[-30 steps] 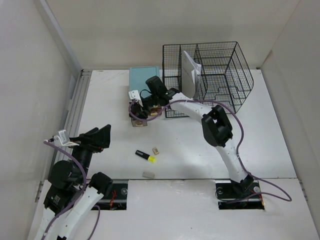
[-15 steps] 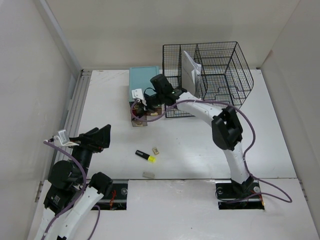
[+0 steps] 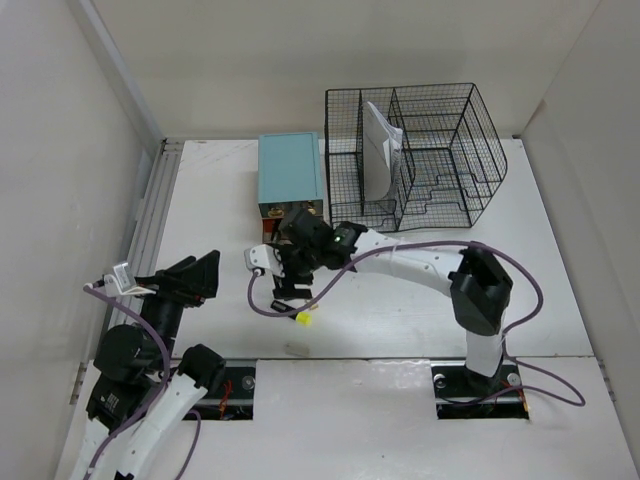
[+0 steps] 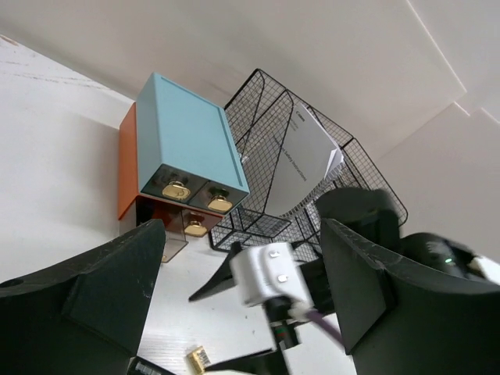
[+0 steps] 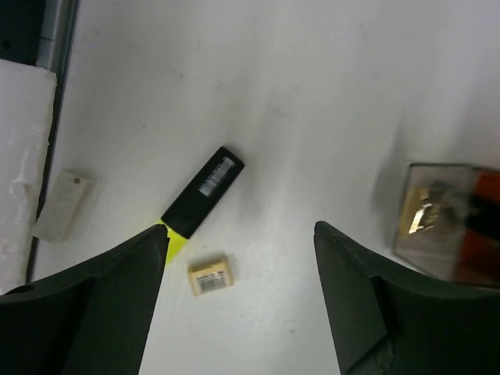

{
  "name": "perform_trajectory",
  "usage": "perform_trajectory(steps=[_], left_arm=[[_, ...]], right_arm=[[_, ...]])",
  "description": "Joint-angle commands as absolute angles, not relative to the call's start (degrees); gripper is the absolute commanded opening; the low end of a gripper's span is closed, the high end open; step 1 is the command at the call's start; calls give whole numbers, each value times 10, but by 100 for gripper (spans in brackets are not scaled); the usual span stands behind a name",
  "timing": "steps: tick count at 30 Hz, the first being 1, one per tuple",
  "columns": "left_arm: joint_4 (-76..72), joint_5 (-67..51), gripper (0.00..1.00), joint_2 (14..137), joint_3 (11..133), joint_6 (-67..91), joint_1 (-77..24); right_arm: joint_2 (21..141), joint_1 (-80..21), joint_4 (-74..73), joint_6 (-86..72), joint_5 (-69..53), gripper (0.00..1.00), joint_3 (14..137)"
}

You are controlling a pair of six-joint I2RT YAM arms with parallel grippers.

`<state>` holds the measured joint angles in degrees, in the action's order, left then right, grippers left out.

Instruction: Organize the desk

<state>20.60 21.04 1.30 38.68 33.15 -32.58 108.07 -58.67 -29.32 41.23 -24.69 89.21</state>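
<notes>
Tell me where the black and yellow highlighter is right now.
In the right wrist view the highlighter lies flat on the desk, left of centre, beside a small labelled tan block.

Plain off-white rear wall (image 3: 300, 60); left side wall (image 3: 50, 150) and right side wall (image 3: 600, 110) adjoin its ends; lighting soft, even.

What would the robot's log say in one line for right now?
left gripper: open, empty | right gripper: open, over highlighter | highlighter: flat on desk, not held | small tan block: beside highlighter
</notes>
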Motion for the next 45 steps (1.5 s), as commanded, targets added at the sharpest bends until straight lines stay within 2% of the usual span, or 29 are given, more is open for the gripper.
perform_trajectory(steps=[1,4,8,17,23,45], left_arm=[[190,209,78,-13,386,331,-329],[190,214,78,-29,386,331,-329],[190,214,78,-41,381,331,-329],[190,214,78,-47,381,331,-329],[190,214,78,-57,381,326,-329],[190,214,78,-68,381,326,-329]], right_arm=[[1106,-593,-304,295,-202,81,881],[1104,-613,-255,206,-156,82,849],[1086,-638,-168,121,-36,82,817],[1177,-651,-214,35,-36,81,925],[1215,-657,-236,-3,52,79,954],[1199,-690,-306,-4,37,70,948]])
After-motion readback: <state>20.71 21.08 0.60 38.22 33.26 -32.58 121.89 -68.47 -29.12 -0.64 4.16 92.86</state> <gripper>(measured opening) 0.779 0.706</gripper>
